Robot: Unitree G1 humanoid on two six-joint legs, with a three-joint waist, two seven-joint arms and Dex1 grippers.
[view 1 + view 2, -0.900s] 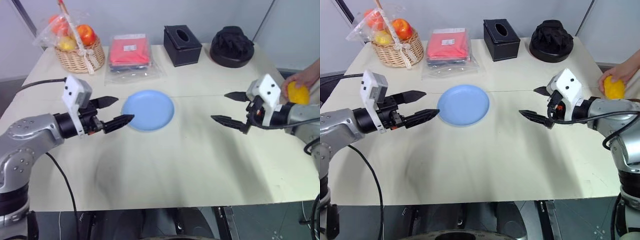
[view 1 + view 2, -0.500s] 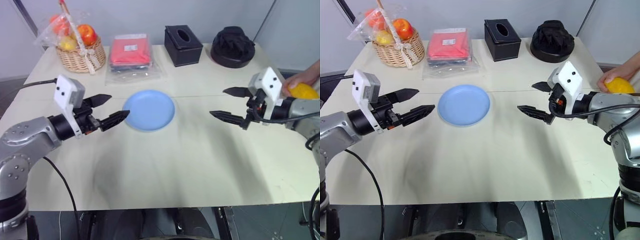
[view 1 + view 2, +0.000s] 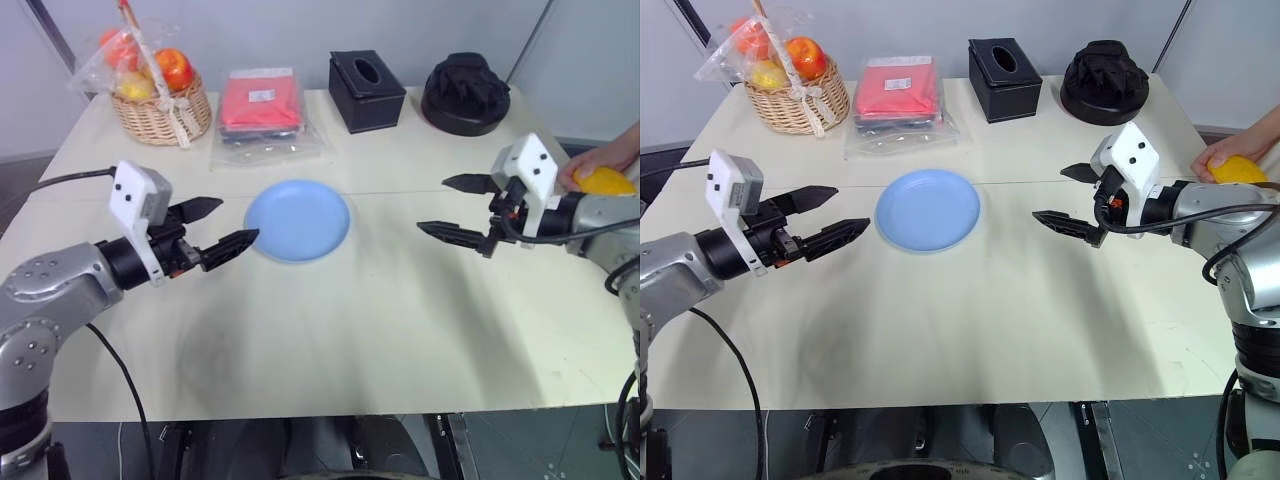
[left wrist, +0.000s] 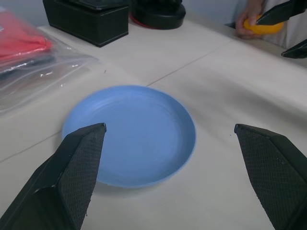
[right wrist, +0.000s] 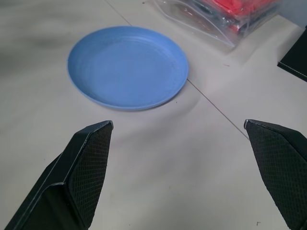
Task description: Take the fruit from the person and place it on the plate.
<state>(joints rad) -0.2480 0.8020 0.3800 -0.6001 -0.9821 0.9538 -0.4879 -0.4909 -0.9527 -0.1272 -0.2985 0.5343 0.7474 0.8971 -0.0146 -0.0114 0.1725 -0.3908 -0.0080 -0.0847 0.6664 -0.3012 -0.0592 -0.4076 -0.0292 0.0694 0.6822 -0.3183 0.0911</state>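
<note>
The fruit (image 3: 1237, 169) sits in the person's hand (image 3: 1223, 153) at the table's 3 o'clock edge, behind the right gripper (image 3: 1072, 198), which gapes wide and empty. It looks smooth, firm and probably slippery; gripping across its narrow middle seems best. The left gripper (image 3: 826, 214) is spread empty near the plate (image 3: 928, 209).

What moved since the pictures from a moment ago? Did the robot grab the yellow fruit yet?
Not yet. The person's hand shifted the fruit a little toward the table's right edge and still holds it. The left gripper drew back slightly from the plate. The right gripper stayed open and empty beside the fruit. Nothing was taken or let go.
</note>
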